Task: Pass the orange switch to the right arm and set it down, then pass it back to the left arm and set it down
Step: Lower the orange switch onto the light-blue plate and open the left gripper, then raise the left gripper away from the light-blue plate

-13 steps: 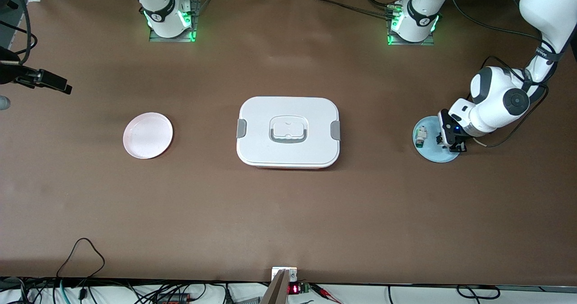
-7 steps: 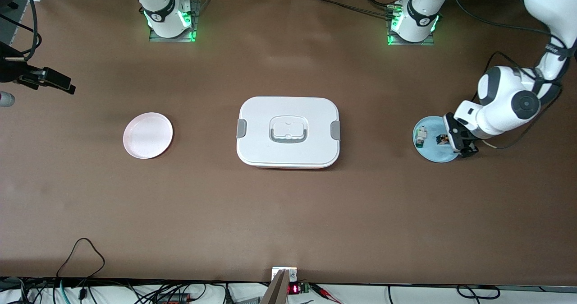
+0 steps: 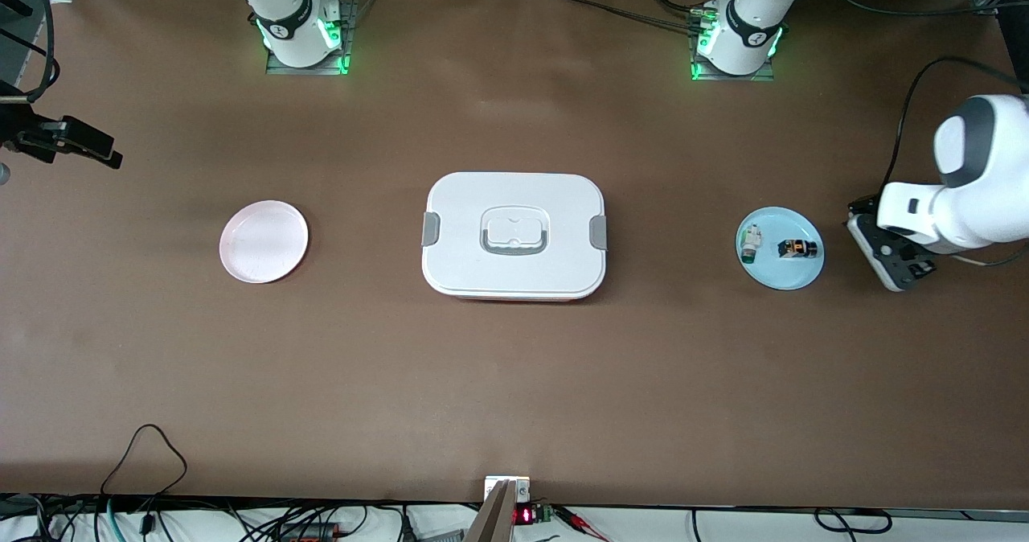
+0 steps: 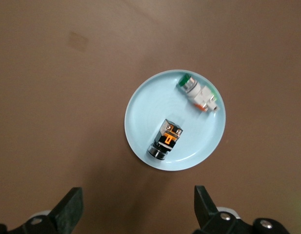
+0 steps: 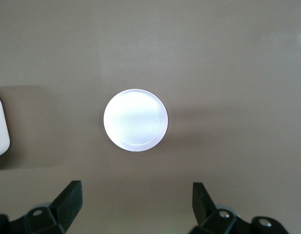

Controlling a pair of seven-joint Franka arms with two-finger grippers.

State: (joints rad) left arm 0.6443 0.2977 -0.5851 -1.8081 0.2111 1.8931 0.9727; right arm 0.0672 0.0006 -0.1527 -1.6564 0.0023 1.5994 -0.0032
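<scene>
The orange switch (image 3: 798,248) lies on its side on a light blue plate (image 3: 784,275) toward the left arm's end of the table; in the left wrist view the orange switch (image 4: 166,139) shows its black body and orange end. My left gripper (image 3: 904,270) hangs open and empty over bare table beside that plate; its wrist view shows the left gripper (image 4: 137,202) a short way off the plate's rim (image 4: 145,112). The white box (image 3: 514,235) stands shut at mid-table. My right gripper (image 3: 80,144) is open and empty over the right arm's end of the table; seen from its wrist, the right gripper (image 5: 136,195) faces a pink plate (image 5: 135,120).
A small white-and-green part (image 3: 750,244) shares the blue plate with the switch. An empty pink plate (image 3: 264,241) lies toward the right arm's end of the table. The box's edge (image 5: 0,126) shows in the right wrist view. Cables run along the table's front edge.
My left gripper opened over the blue plate, left the switch lying there, and drew away toward the left arm's end of the table. The right gripper barely shifted.
</scene>
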